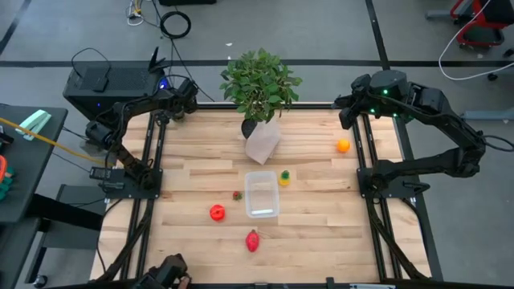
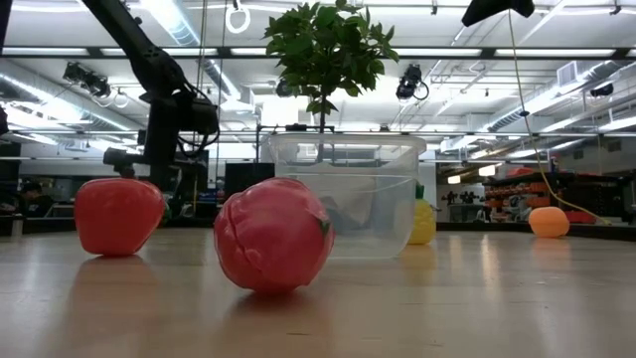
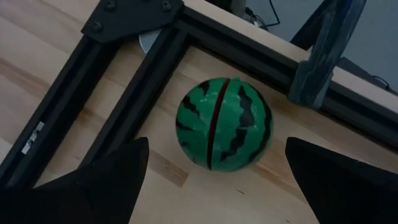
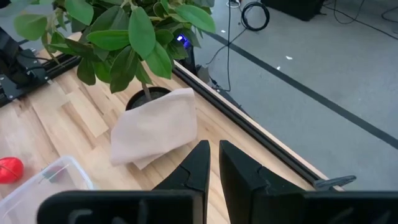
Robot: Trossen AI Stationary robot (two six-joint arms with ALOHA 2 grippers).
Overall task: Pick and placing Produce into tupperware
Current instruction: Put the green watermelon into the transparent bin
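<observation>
- Progress: tupperware (image 1: 262, 195) sits mid-table w/ nothing visibly in it. Judging by that, no produce placed yet; all pieces left to do.
- Still out on the wood: red piece (image 1: 217, 212) just to the tub's left, pinkish-red piece (image 1: 253, 240) nearer the front edge, tiny dark-red bit (image 1: 237, 194) beside the tub's left wall, yellow piece (image 1: 284, 178) near its upper right corner, orange one (image 1: 343, 145) well apart, by the right frame rail.
- Striped green melon (image 3: 224, 124) lies in the frame corner at the table's back left, on the wood.
- Left gripper (image 3: 217, 177) hovers over the melon, jaws spread wide either side of it, not touching, holding nothing. Likely the pick in hand.
- Right gripper (image 4: 213, 165) is parked at back right, facing the plant (image 1: 259, 80); fingers nearly together w/ a slim gap, empty.
- Materials: tub is clear thin plastic, rounded corners, whitish rim. Melon is a glossy hard-looking ball w/ a red seam down the middle, prob. rolls easily. Red pieces are smooth, rounded, slightly lobed. Table is pale butcher-block wood; frame rails matte black metal. Plant pot wrapped in pale paper/cloth.
</observation>
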